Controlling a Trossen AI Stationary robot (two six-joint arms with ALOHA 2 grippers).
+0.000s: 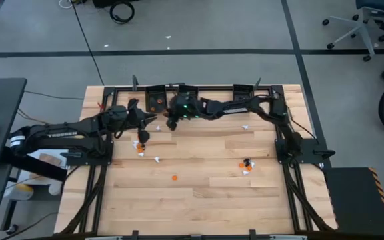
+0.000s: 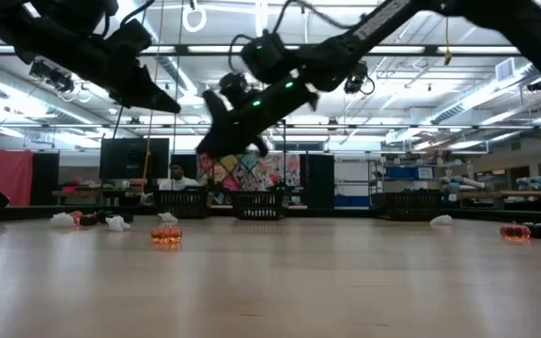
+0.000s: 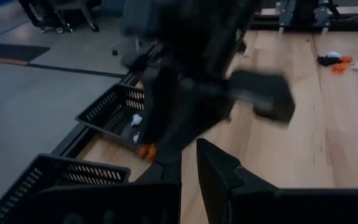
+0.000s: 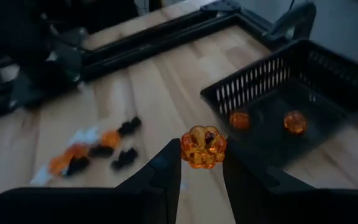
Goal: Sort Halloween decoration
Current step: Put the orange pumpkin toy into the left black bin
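Right gripper [image 4: 201,163] holds 1 orange pumpkin [image 4: 203,147] between its fingertips, raised beside a black bin [image 4: 303,99] with 2 orange trinkets [image 4: 239,120] inside. A mixed pile of orange, black and white trinkets [image 4: 98,151] lies on the table [image 4: 148,87]. Left gripper [image 3: 188,167] is narrow and empty, near the right arm

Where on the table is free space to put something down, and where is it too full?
The wooden table is bare along its near edge, below the lone orange trinket. Another bare patch lies between that trinket and the small cluster on the right. It is crowded at the far edge: black bins, both arms, and the scattered trinkets under the left gripper.
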